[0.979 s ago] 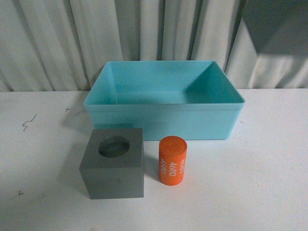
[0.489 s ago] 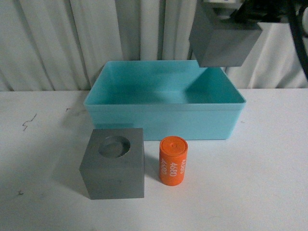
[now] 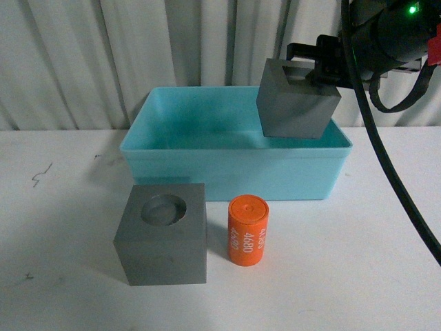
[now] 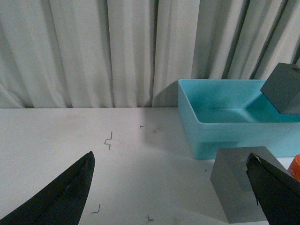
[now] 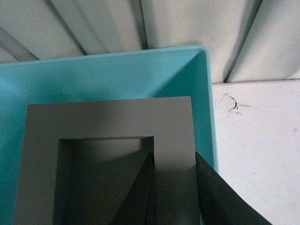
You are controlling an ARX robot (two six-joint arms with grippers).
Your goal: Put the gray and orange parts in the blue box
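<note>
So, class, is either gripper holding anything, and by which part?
The right gripper holds the gray cube with the square recess by one wall, pinched between the recess and the outer face. The left gripper holds nothing.

White table (image 3: 69, 221) with blue box (image 3: 234, 176), round-recessed gray cube (image 3: 162, 238), upright orange cylinder (image 3: 247, 231).

Blue box (image 3: 234, 172), mid-frame: its left interior is seen open from above; the upper-right part is blocked by the square-recess cube (image 3: 296, 103), clamped in the right gripper (image 3: 315, 69). A black cable (image 3: 386, 162) is draped down the right edge. Only a narrow gap is seen between the round-recess cube (image 3: 164, 238) and the orange cylinder (image 3: 247, 231). Bare table (image 3: 62, 207) is noted at lower left.
</note>
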